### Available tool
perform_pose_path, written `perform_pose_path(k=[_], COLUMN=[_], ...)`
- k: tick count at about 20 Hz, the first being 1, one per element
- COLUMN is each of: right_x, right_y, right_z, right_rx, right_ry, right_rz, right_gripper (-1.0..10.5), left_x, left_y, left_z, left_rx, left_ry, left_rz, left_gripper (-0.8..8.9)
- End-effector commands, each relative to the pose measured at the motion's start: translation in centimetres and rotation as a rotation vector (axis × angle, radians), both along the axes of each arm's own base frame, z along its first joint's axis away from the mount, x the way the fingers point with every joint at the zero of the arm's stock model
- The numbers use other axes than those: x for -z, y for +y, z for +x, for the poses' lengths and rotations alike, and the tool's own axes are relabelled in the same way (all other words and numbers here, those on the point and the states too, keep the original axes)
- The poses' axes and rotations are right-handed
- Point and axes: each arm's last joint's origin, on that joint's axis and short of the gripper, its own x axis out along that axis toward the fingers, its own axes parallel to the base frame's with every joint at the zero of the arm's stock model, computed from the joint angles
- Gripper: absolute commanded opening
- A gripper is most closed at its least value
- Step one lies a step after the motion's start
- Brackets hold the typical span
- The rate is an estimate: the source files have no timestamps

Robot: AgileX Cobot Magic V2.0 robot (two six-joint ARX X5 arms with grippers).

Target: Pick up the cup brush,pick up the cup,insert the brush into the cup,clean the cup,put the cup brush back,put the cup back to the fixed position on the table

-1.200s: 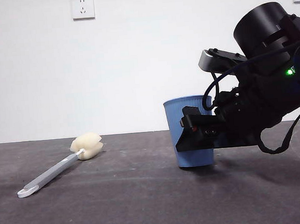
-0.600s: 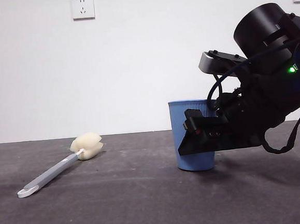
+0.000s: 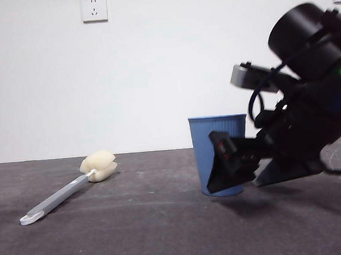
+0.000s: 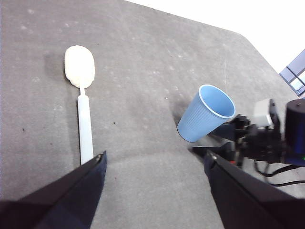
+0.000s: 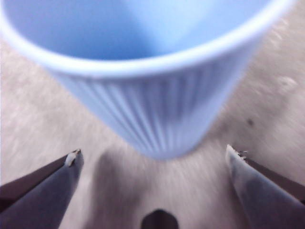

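Note:
The blue ribbed cup [image 3: 218, 150] stands upright on the dark grey table [image 3: 138, 236], right of centre. My right gripper [image 3: 247, 168] is open just to the cup's right, low over the table, its jaws spread wider than the cup and not touching it. In the right wrist view the cup [image 5: 152, 90] sits ahead of the open right gripper [image 5: 153, 152]. The cup brush [image 3: 63, 195] lies flat at the left, cream sponge head toward the wall. My left gripper [image 4: 155, 157] is open and empty, high above the table, with the brush [image 4: 83, 124] and cup [image 4: 207, 112] below it.
A white wall with a socket [image 3: 94, 8] stands behind the table. The right arm [image 4: 271, 138] shows beside the cup in the left wrist view. The table's far edge [image 4: 238, 36] runs close behind the cup.
The right gripper's jaws have opened off the cup and drawn back to the right. The cup, slightly tilted before, now stands upright on the table. The brush has not moved.

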Motion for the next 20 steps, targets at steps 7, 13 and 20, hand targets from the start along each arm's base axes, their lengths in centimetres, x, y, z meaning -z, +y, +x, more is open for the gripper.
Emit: perform_pose_path(k=[7,13,20], right_x=[-9.8,-13.5,-13.3], right_y=[-3.8,-7.9,-8.7], right_z=[-7.2,-14.1,-15.5], right_rx=[-0.005,-0.014,-0.034], right_ry=[0.019,-0.084,-0.043], right_rz=[0.154,0.265,0.278], right_gripper=[4.7,1.3,-0.1], left_x=[0.1,0.1,0.1], left_y=[0.0,-0.1,-0.1], left_z=[0.0,-0.1,-0.1], left_rx=[0.007,0.049,0.051], left_ry=[0.002,0.012,0.014], left_rz=[-0.006,-0.02,-0.02], left_gripper=[3.45,1.5,-0.08])
